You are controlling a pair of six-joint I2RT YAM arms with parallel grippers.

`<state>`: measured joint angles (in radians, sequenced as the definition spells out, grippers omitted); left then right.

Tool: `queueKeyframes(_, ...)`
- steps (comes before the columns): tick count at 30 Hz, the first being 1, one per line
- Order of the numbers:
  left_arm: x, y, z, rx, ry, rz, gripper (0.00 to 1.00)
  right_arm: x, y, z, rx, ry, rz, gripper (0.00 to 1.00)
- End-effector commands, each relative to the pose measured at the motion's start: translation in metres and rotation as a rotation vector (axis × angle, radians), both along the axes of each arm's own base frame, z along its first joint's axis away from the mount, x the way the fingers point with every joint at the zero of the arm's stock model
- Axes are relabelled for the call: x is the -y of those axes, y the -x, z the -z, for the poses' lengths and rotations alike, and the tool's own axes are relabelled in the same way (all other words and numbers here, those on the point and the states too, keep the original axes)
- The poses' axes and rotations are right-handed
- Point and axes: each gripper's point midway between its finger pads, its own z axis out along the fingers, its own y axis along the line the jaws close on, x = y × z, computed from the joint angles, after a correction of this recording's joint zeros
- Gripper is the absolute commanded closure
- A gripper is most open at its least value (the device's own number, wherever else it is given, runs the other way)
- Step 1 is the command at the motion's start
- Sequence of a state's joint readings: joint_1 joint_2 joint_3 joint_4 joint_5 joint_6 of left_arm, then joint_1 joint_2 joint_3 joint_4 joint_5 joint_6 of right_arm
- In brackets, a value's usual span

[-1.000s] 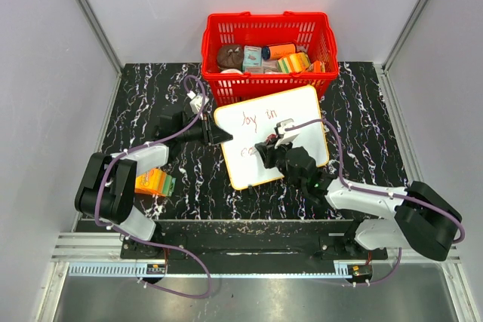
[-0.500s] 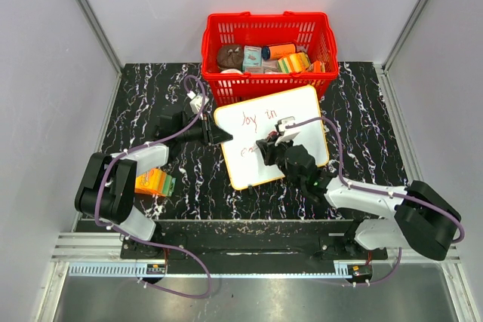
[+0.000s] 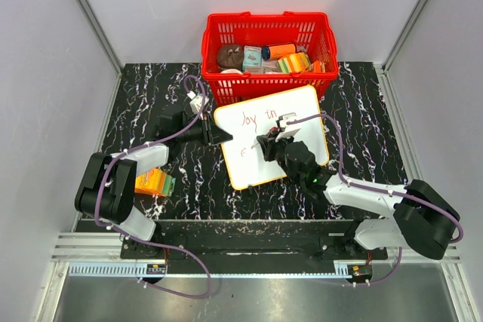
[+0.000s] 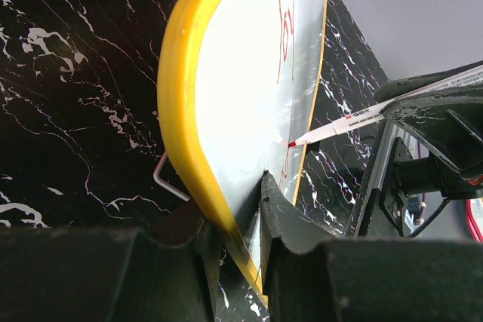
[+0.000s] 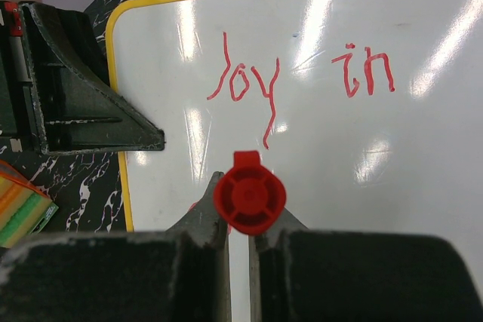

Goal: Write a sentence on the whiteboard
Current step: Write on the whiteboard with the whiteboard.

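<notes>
Right wrist: the right gripper [image 5: 240, 224] clamps a red marker [image 5: 249, 197] below the words [image 5: 302, 84] "Joy in". The whiteboard [image 4: 256, 73] rim sits pinched in the left gripper [image 4: 238, 209].

Surface: a black table [image 3: 151, 96] with white marble veining. At the far edge, centre, stands a red basket [image 3: 264, 90] (filled with assorted goods). Directly in front of it, touching or nearly so, the whiteboard [image 3: 302, 107] occupies the middle, set askew; whether it lies fully flat cannot be told. Near the left edge lies an orange-and-green block [image 3: 154, 182], well apart from the board.
</notes>
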<state>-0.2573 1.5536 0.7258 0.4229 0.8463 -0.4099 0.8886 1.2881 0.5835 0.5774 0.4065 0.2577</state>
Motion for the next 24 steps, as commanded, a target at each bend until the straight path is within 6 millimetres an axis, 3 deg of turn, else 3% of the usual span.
queueKeyframes(1,-0.007,-0.011,0.033,0.100,-0.167,-0.029,1.00,0.002,-0.007,-0.008,0.013,0.000,0.021,1.00)
queueKeyframes(24,-0.008,-0.011,0.034,0.097,-0.170,-0.029,1.00,0.015,0.010,0.026,-0.076,0.041,0.009,1.00)
